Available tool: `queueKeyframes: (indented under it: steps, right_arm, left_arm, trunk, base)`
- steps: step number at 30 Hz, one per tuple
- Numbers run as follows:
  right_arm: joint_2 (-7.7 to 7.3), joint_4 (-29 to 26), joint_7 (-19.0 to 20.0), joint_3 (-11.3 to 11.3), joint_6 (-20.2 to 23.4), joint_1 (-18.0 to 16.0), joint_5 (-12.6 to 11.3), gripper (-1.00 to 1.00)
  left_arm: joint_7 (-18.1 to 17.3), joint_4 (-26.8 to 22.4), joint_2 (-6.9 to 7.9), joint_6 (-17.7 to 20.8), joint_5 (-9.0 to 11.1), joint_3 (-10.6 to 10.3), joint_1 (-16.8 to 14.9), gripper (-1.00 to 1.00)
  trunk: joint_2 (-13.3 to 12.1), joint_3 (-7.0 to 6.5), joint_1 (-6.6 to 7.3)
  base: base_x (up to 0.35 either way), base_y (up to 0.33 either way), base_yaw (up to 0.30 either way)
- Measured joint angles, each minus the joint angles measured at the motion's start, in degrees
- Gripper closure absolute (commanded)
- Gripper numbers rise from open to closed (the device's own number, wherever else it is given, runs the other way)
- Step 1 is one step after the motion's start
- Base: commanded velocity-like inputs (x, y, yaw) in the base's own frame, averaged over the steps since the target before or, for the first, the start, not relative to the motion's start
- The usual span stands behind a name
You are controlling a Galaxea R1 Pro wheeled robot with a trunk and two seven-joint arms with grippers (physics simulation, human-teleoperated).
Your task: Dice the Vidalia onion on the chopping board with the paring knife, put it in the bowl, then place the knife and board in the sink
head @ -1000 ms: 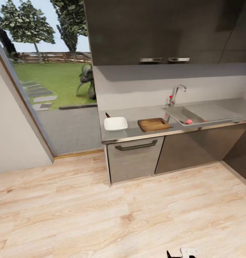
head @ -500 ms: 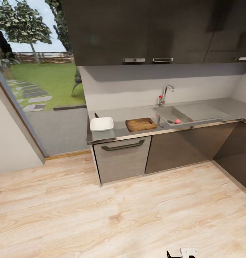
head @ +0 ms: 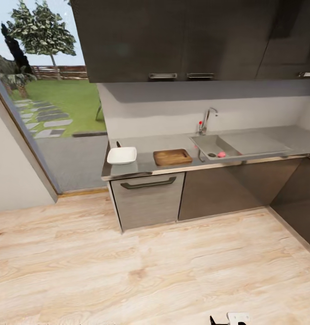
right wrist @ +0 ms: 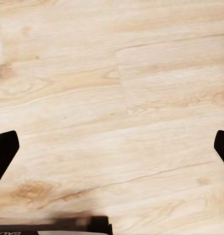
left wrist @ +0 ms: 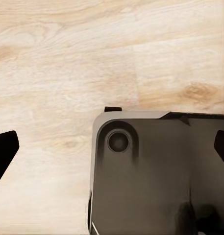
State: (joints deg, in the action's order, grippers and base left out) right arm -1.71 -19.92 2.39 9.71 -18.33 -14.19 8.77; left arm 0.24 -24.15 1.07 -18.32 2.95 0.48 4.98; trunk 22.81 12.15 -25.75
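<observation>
Standing back on wood floor (head: 128, 271), facing desk (head: 146, 166) w/ grey cabinets. Saw white bowl (head: 122, 155) near desk's left end, chopping board (head: 172, 157) beside it, apart. Paring knife (head: 118, 144) just behind bowl, mostly hidden. Sink (head: 209, 145) right of board w/ tap (head: 206, 119); Vidalia onion (head: 222, 154) inside basin by drain. Left jaws (left wrist: 112, 147) and right jaws (right wrist: 112, 147) both spread wide, holding nothing, over floor.

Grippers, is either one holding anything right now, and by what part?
Nothing is held: left gripper and right gripper are open over bare wooden floor.
</observation>
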Motion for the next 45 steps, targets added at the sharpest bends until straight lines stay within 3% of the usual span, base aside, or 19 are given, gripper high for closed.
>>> queueKeyframes:
  steps: [45]
  right_arm:
    - [0.01,0.08,0.04,0.0,0.0,0.0,0.0,-1.0]
  left_arm:
    - [0.0,0.0,0.34,0.0,0.0,0.07,0.0,-1.0]
  trunk:
    - [0.01,0.01,0.01]
  base:
    - [0.089,-0.321,0.017]
